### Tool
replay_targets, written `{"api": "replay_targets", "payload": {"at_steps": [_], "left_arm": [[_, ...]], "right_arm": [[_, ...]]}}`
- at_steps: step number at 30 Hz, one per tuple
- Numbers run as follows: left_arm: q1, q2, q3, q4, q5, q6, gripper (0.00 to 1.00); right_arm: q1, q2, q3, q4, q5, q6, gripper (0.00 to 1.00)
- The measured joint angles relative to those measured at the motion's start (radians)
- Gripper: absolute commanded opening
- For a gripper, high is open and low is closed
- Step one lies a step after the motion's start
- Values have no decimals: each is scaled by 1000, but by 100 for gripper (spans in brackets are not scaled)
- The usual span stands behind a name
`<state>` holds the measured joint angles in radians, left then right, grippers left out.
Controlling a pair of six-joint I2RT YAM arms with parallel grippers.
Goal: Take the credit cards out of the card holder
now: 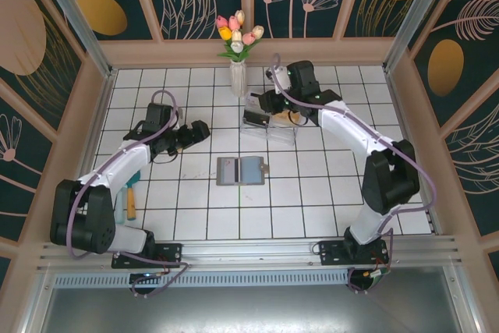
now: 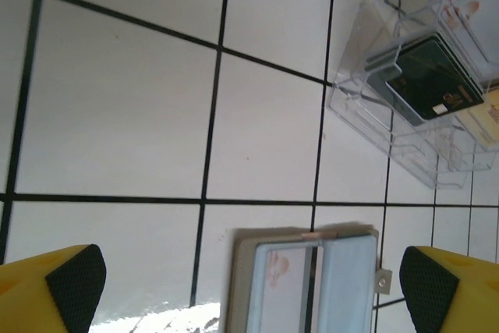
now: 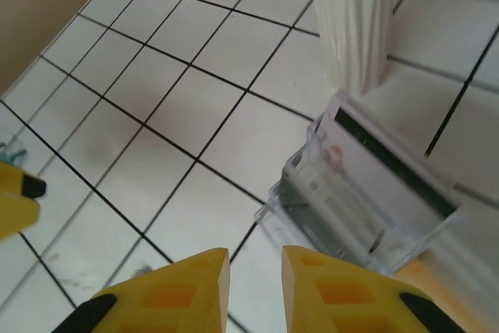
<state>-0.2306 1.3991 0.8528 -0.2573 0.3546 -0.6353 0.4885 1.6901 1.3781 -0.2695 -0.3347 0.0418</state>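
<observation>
Right gripper (image 3: 253,286) hangs over the clear tray (image 2: 366,115) near the tabletop's (image 1: 327,200) far edge, just beside the vase (image 3: 355,21). Its jaws are a narrow slit apart, with nothing between them. Looks to me like the drop-off end of a card run. Left gripper (image 2: 249,280) hovers spread wide above bare tiles near the card holder (image 1: 240,170), which lies open and flat mid-tabletop. Next, I'd say: head for the holder, one arm pinning a panel, the other pinching any card edge left. Whether a card remains inside, I can't tell. Count: one holder, one tray, one vase. Credit cards (image 2: 433,76) in the tray: a dark one and a tan one (image 2: 487,118) for sure, maybe more behind.
</observation>
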Motion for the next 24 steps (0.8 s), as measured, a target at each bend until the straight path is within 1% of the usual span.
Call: {"api": "replay_targets", "payload": {"at_steps": [3, 6, 10, 13, 14, 15, 17, 24], "left_arm": [[-40, -17, -16, 10, 4, -21, 99], [-87, -22, -32, 35, 5, -53, 98], [-136, -20, -68, 92, 16, -115, 95], [-162, -7, -72, 124, 24, -153, 91], [-171, -1, -72, 136, 27, -163, 88], [-176, 4, -73, 144, 29, -174, 84], [-189, 17, -74, 157, 33, -191, 79], [-230, 72, -95, 183, 35, -242, 52]], "right_arm": [[40, -10, -50, 2, 42, 142, 26], [91, -30, -169, 35, 50, 283, 29], [152, -55, -350, 107, 47, 468, 33], [187, -55, -418, 164, 46, 594, 34], [196, -55, -432, 186, 44, 629, 34], [202, -55, -441, 202, 43, 656, 34], [215, -55, -457, 232, 42, 713, 34], [263, -45, -470, 291, 31, 821, 32]]}}
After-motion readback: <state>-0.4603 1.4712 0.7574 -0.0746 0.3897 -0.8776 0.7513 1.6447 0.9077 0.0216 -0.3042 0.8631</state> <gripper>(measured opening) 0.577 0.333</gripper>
